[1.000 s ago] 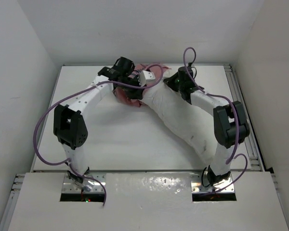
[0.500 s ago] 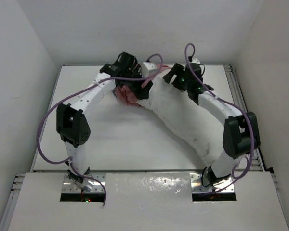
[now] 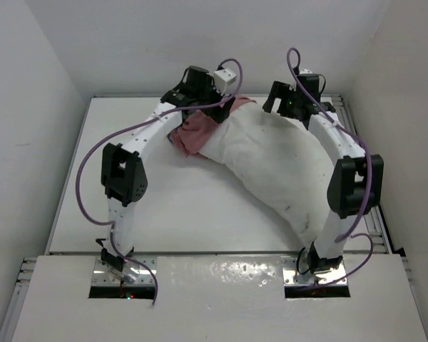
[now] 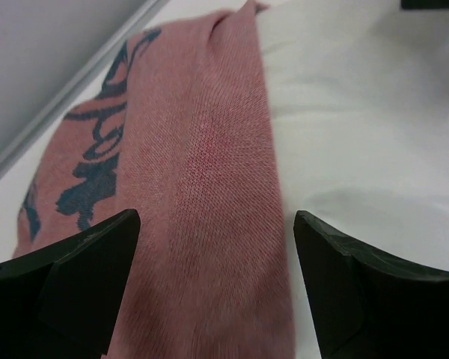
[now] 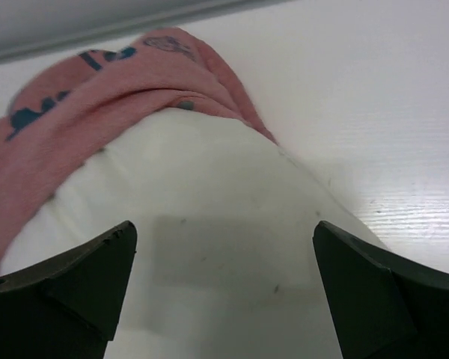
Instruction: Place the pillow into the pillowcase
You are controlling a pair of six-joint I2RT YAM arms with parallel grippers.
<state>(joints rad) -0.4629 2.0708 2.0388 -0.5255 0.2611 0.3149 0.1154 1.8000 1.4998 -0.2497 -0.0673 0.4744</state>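
The pillow [image 3: 271,160], white and plump, curves from the table's back centre down to the near right. The pillowcase [image 3: 195,132] lies bunched in pink at the pillow's far left end, a strip of it wrapping the far end. My left gripper [image 3: 202,105] hovers open above that cloth. In the left wrist view the pillowcase [image 4: 202,187] fills the gap of the left gripper [image 4: 216,221], with the pillow [image 4: 359,112] to the right. My right gripper [image 3: 289,103] is open over the pillow's far right. Between the right gripper's [image 5: 224,228] jaws lies bare pillow [image 5: 209,194], with the pillowcase [image 5: 97,97] rimming it.
The white table [image 3: 150,206] is boxed in by walls at the back and both sides. Its back edge [image 5: 97,34] runs close behind both grippers. A metal rail [image 3: 357,135] lines the right side beside the right arm.
Both grippers went from shut to open and let go of the pillowcase. Both arms rose and drew apart toward the back wall; the pink cloth now lies slack on the pillow's far end.
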